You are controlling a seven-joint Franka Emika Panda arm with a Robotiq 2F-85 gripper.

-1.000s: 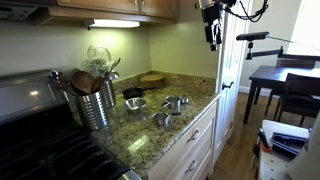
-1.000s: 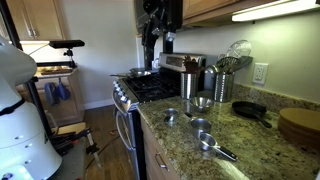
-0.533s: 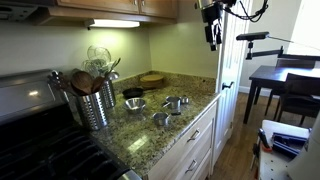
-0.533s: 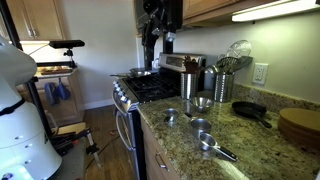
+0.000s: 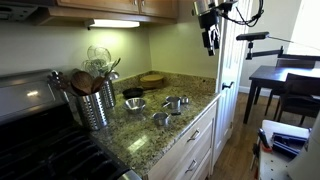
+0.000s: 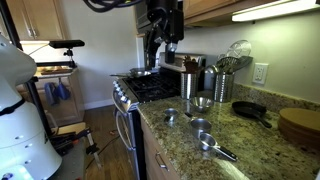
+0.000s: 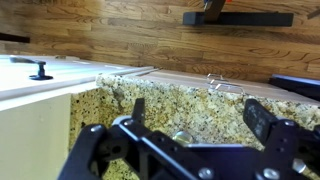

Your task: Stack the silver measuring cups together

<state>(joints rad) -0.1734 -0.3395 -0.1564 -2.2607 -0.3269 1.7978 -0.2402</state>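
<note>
gripper: the gripper [image 5: 210, 38] hung high at the right of the scene, well above the table [image 5: 198, 110]. In the wrist view [image 7: 193, 108] the jaws stood wide apart with nothing between them, so it was empty.
cups: the cups [image 5: 160, 118] sat loose on the table, near one another and openings up. None looked nested, as far as I could tell.
cups vs gripper: the group lay low and left of the gripper in an exterior view. In an exterior view with the stove [image 6: 150, 88], the group lay low and right of the gripper [image 6: 156, 48]. Both showed them well apart, with a big height gap. I couldn't tell whether the gripper was over the table or just off its end.
big cup: the big cup [image 6: 202, 103] stood at the far side of the group, near the canister [image 6: 220, 86].
handle axis: the near cup [image 6: 208, 141] had its handle running toward the near right. The other handles were too small to read.
wrist view: the table edge lay above the fingers. There was a shiny speck between them, possibly a cup, but I couldn't tell.
step (judged): approach only, stacking not begun.
next move (judged): a long descent plus sideways travel toward a smaller cup, with the jaws set across its handle or rim.
risk (judged): the steel is light and slick, so a cup could skid on the stone if nudged.
</note>
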